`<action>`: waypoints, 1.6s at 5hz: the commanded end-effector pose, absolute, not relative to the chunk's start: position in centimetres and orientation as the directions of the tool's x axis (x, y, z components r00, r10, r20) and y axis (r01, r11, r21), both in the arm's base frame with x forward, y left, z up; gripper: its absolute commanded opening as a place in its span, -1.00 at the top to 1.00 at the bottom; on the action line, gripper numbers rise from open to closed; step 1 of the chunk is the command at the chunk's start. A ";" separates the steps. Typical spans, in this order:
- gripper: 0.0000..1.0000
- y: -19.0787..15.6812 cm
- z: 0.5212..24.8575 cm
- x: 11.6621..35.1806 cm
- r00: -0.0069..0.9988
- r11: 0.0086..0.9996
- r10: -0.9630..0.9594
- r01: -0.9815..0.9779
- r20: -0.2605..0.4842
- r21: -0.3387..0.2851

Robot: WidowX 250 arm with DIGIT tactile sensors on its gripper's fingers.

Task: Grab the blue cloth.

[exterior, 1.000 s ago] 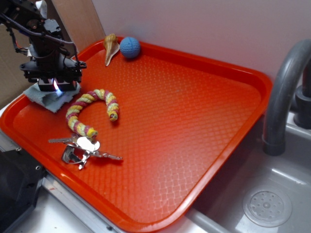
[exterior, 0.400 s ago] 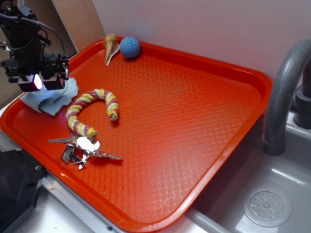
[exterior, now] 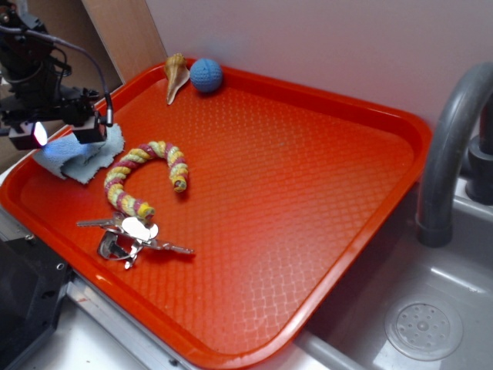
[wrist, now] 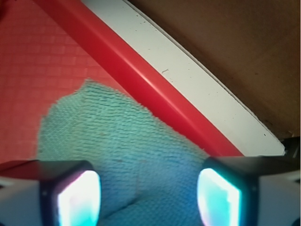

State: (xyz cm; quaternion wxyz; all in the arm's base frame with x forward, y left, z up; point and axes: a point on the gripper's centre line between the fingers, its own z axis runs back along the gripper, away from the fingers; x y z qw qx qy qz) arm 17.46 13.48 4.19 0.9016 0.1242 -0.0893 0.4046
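1. My gripper (exterior: pixel 63 132) hangs over the left corner of the red tray (exterior: pixel 323 193), above the blue cloth (exterior: pixel 81 158). Fingers spread apart, nothing between them.
2. In the wrist view my gripper (wrist: pixel 148 197) straddles the blue cloth (wrist: pixel 122 155): one lit fingertip (wrist: pixel 77 197) low left, the other low right, the cloth's terry weave filling the gap. Can't tell if the tips touch it.
3. Cloth lies wrinkled on the tray floor, tucked in the left corner. In the wrist view it lies against the tray rim (wrist: pixel 141 80).
4. Braided rope toy (exterior: pixel 146 177), yellow/pink, curls just beside the cloth, toward tray centre.
5. Bunch of keys (exterior: pixel 131 237) sits near the tray's front edge, touching the rope's lower end.
6. Seashell (exterior: pixel 176 75) and blue knitted ball (exterior: pixel 206 75) sit side by side at the tray's back edge, well apart from the cloth.
7. Grey faucet (exterior: pixel 451 146) rises at the tray's right side, sink w/ drain (exterior: pixel 424 330) below it.
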 end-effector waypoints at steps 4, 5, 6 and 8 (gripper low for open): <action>-0.94 12.6 2.8 15.5 0.705 0.698 0.707 -0.708 0.051 0.109; 1.00 12.4 1.9 16.0 0.709 0.692 0.700 -0.704 0.089 0.160; 1.00 12.6 1.8 17.1 0.700 0.681 0.707 -0.712 0.099 0.171; 1.00 12.3 2.0 18.6 0.695 0.673 0.708 -0.719 0.130 0.174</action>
